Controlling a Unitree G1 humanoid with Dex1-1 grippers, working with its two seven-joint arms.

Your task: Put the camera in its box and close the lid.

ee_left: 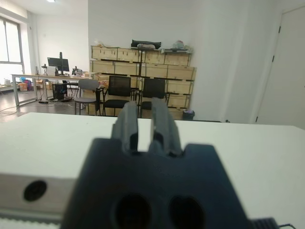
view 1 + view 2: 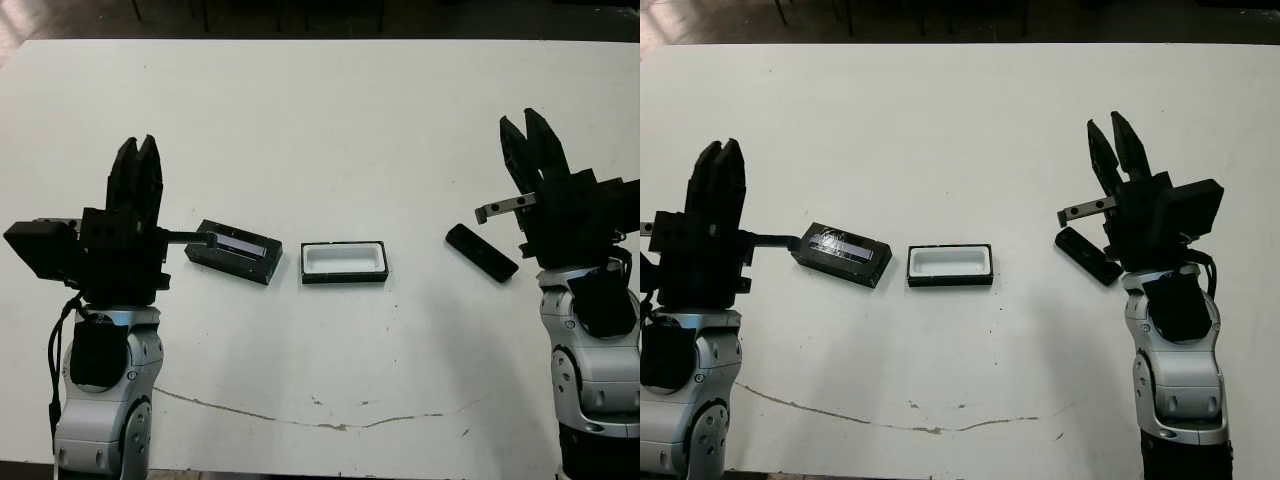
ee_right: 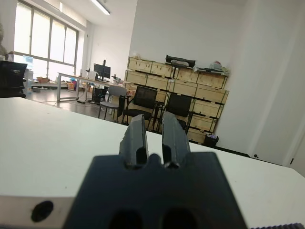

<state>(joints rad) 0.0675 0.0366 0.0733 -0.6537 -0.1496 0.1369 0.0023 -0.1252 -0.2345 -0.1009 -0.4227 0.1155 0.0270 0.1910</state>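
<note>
The box [image 2: 344, 261] sits in the middle of the white table, its white lining bare and nothing inside. To its left lies the lid [image 2: 235, 250], black with a silvery strip, slightly angled. The camera [image 2: 481, 252], a slim black bar, lies slanted on the table to the right of the box. My left gripper [image 2: 138, 147] is held above the table left of the lid, fingers shut and empty. On the other side, my right gripper [image 2: 521, 122] is raised just right of the camera, also shut and holding nothing. Both wrist views show only fingers and the room.
A thin dark scratch line [image 2: 330, 422] runs across the table [image 2: 330, 120] near its front edge. Beyond the far edge, the wrist views show black chairs [image 1: 116, 90], desks and wooden shelving [image 3: 190, 90].
</note>
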